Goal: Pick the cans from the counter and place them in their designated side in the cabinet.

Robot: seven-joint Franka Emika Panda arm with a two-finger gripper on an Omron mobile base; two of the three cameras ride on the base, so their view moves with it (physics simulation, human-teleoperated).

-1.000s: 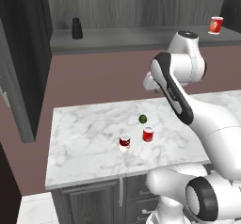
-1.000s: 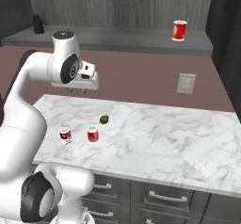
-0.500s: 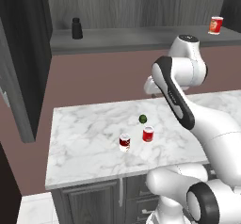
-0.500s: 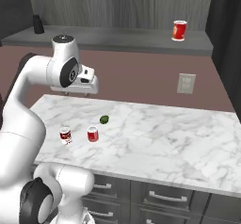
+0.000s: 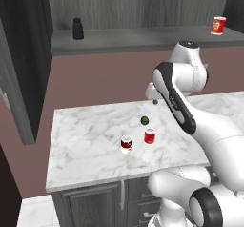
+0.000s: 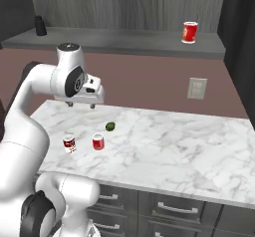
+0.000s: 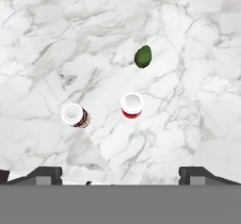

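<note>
Above the table (image 5: 86, 140), toward its front edge, I have the hand (image 6: 80, 103) hanging with its fingers spread wide, holding and touching nothing. Below it, the bright red can (image 7: 132, 105) and the banded can (image 7: 74, 116) stand upright, apart from each other, with a green avocado (image 7: 142, 57) behind them.

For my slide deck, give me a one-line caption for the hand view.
Top-down over the marble counter: plain red can, banded can and small green avocado, all apart.
</note>
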